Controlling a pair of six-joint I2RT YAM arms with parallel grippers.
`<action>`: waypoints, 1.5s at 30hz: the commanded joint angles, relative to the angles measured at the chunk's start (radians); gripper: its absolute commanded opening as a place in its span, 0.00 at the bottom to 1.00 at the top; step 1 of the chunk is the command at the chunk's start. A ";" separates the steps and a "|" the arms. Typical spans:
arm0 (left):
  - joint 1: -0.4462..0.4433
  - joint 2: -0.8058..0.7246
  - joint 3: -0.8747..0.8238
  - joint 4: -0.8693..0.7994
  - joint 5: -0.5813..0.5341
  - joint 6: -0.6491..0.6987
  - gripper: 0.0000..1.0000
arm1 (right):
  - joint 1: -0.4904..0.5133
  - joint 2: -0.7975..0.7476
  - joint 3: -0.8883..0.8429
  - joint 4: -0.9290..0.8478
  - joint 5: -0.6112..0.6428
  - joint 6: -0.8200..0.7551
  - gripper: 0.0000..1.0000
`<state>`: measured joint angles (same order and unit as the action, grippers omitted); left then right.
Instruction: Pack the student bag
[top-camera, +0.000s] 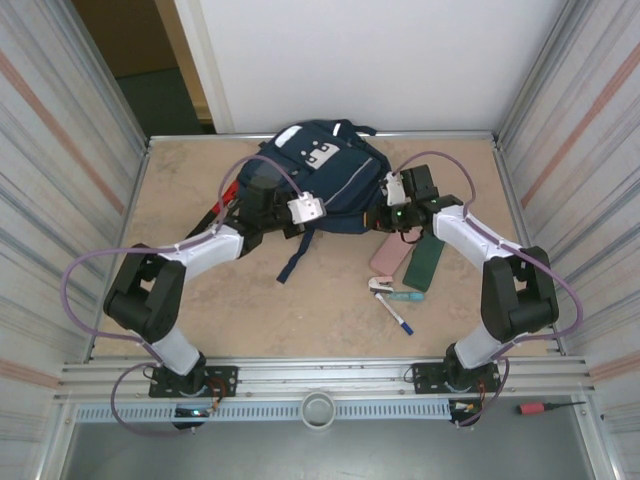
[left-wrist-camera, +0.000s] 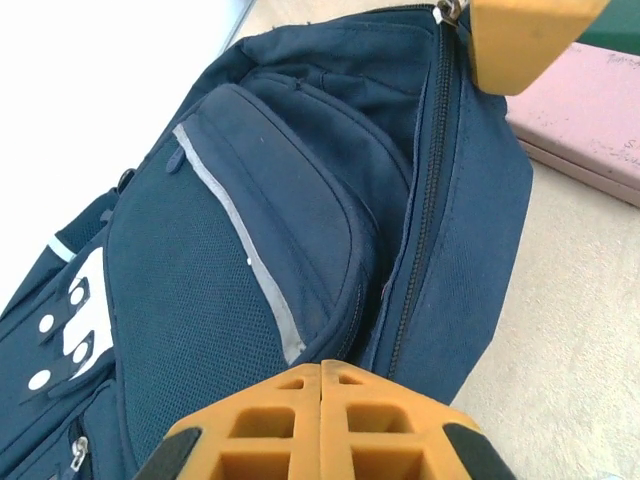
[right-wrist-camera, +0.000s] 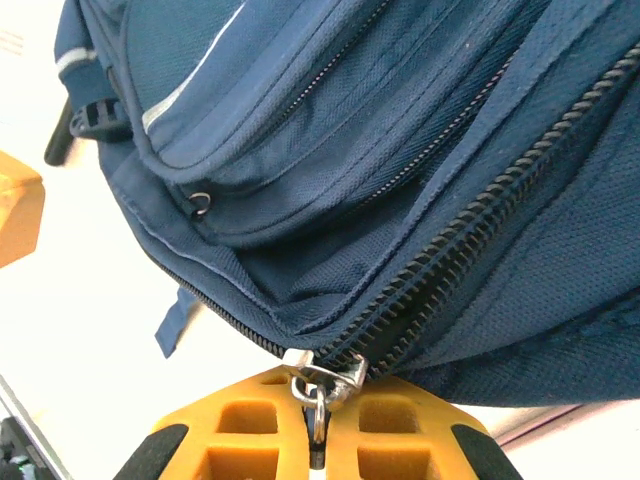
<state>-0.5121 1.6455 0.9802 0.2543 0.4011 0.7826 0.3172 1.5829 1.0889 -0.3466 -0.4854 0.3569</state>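
The large navy-blue fabric student bag (top-camera: 335, 170) lies on the beige mottled table (top-camera: 240, 300) in the upper centre of the overhead view. Its front pocket with white patch panels faces up, and a dark strap (top-camera: 296, 255) trails from it toward the lower left. Both arms reach in to its near edge, one from each side.

In the left wrist view the left end effector (left-wrist-camera: 320, 375) sits at the bottom centre. Its two orange fingers are pressed flat together, closed, with their tips right against the lower edge of the bag beside a dark zipper line. Whether any fabric is caught between them cannot be told. A grey reflective stripe (left-wrist-camera: 240, 240) runs down the pocket above it.

In the right wrist view the right end effector (right-wrist-camera: 316, 400) sits at the bottom centre, clamped on a silver metal zipper pull (right-wrist-camera: 338, 374). The pull hangs at the lower end of a black coil zipper (right-wrist-camera: 500, 190) that runs off to the upper right.

In the overhead view, a flat pale-pink case (top-camera: 388, 256) and a flat dark-green pouch (top-camera: 424, 262) lie side by side at the lower right of the bag. A blue-and-white pen (top-camera: 398, 318) lies near them.
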 joint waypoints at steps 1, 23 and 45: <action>-0.016 -0.009 0.012 -0.034 0.023 0.012 0.00 | 0.015 -0.042 0.052 -0.050 -0.021 -0.029 0.00; -0.086 0.060 0.109 -0.090 -0.020 0.125 0.00 | -0.039 -0.092 0.029 -0.072 -0.089 -0.033 0.00; -0.040 -0.023 0.067 -0.159 0.046 0.055 0.38 | 0.057 -0.060 0.084 -0.067 -0.013 -0.080 0.00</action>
<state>-0.5190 1.6436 1.0077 0.1555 0.4603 0.8452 0.3397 1.5475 1.1355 -0.3981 -0.4774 0.2977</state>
